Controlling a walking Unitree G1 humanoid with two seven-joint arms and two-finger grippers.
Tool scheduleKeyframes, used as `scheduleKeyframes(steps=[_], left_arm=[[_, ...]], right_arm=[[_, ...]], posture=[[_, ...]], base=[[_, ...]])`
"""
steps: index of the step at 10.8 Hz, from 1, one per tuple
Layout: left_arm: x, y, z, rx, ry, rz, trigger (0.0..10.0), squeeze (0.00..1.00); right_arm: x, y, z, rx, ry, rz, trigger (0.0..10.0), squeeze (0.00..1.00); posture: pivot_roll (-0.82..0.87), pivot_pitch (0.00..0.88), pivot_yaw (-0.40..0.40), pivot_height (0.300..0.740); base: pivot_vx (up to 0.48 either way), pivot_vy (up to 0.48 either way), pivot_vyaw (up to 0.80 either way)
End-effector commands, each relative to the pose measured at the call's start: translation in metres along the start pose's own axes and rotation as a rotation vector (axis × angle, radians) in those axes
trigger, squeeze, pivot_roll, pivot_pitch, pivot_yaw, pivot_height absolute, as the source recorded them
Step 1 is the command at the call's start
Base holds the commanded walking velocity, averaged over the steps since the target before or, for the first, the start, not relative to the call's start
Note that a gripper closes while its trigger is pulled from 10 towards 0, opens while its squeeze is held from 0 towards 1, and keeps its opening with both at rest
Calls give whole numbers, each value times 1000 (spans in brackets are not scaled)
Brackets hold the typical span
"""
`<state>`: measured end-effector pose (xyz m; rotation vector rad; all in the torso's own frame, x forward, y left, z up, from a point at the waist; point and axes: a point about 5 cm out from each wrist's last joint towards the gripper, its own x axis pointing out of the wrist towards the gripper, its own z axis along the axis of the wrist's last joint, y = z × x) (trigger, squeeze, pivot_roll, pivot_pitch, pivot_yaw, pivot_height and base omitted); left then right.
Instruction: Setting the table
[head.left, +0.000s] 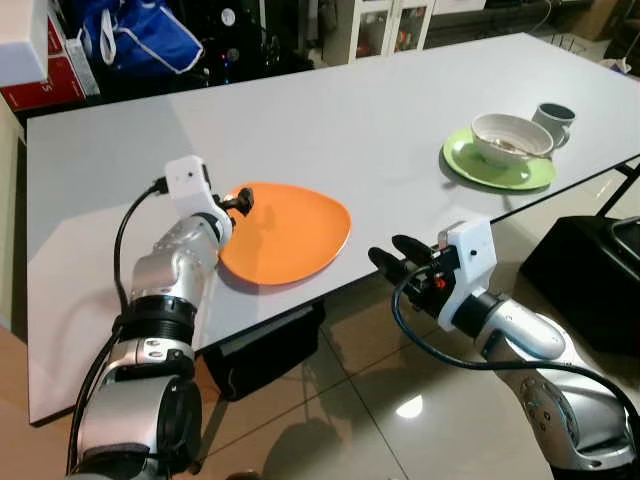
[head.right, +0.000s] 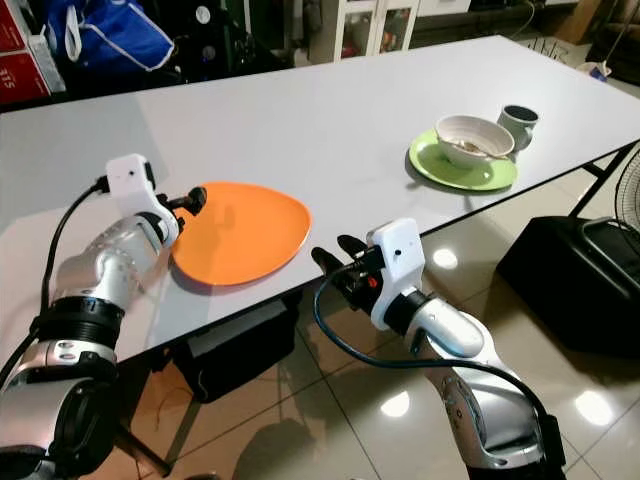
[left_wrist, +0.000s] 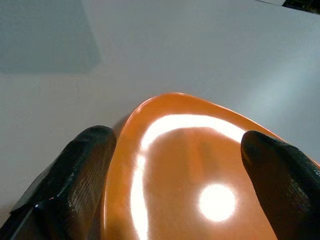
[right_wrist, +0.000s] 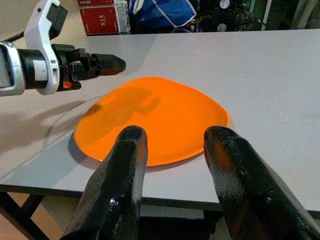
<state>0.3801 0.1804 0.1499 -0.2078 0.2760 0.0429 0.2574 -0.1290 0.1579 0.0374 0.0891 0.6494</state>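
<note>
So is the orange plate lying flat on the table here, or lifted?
Flat. The orange plate rests on the table near its front edge, with the open left gripper at its rim, not clamping it.

Plain orange plate (head.left: 285, 232), green plate (head.left: 497, 165) under white bowl (head.left: 511, 138), grey table (head.left: 330, 120).

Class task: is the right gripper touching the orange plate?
Apart. In the left eye view the right gripper hangs off the table's edge, with a strip of table between it and the orange plate.

Big pale grey counter (head.left: 330, 120) over shiny beige floor tiles (head.left: 400, 420) catching ceiling-light glare, with dark shelving (head.left: 260, 30) and a blue bag (head.left: 140, 35) behind.
</note>
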Motion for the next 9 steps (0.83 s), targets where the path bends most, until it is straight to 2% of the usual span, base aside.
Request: scheduleKeyframes(steps=[1,2,3,4,5,6,7,9], left_arm=[[0,1,3,78,-39,21,10000,204],[-1,2,12,173,-149,43,10000,0],[-5,2,24,263,-272,77,10000,0],[-8,1,30,286,-327,85,10000,0],[-28,-6,55,316,-559,52,10000,0],[-47,-12,70,349,-711,9,10000,0],[-68,-18,76,367,-806,-58,10000,0],[-90,-22,73,298,-819,-151,10000,0]], right_arm=[[-1,-6,3,-14,-13,-34,10000,0],[-1,-7,4,-12,-17,-43,10000,0],[-1,-8,5,-7,-23,-54,10000,0],[-1,-8,5,-3,-27,-57,10000,0],[-2,-8,8,10,-48,-76,10000,0],[-3,-7,10,15,-64,-88,10000,0],[-1,-4,15,23,-91,-118,10000,0],[1,-2,19,44,-113,-160,10000,0]], posture=[[42,0,0,740],[42,0,-1,740],[42,0,-1,740],[39,0,1,740],[39,0,2,740],[41,0,-1,740],[44,0,-7,740],[41,0,-8,740]], base=[[0,0,0],[0,0,0],[0,0,0],[0,0,0],[0,0,0],[0,0,0],[0,0,0],[0,0,0]])
